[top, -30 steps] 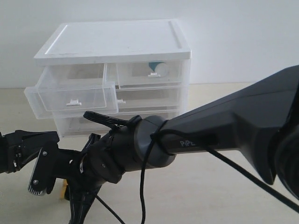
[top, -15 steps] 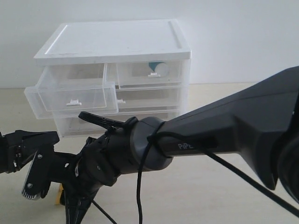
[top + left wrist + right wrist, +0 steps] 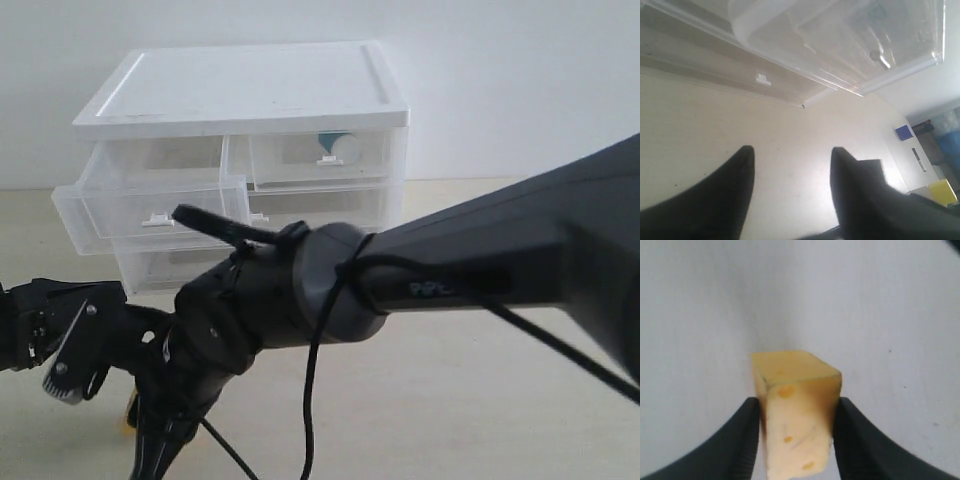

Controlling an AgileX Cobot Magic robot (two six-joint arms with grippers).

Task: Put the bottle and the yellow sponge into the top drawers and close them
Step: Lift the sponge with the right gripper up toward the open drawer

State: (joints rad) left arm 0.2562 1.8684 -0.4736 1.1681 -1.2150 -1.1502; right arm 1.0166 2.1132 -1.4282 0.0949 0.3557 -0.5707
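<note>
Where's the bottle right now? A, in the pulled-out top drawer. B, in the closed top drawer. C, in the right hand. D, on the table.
B: the bottle shows through the clear front of the closed top drawer, next to the pulled-out top drawer.

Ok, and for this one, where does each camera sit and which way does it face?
Exterior: off the arms, facing the white-topped cabinet of clear plastic drawers; the right arm fills the foreground.
Left wrist: rides behind the open left gripper, the right one partly in view; low, facing the cabinet's drawers.
Right wrist: rides behind the right gripper, looking along it, shut on the yellow sponge.
Shared: exterior and left wrist both show the cabinet.
</note>
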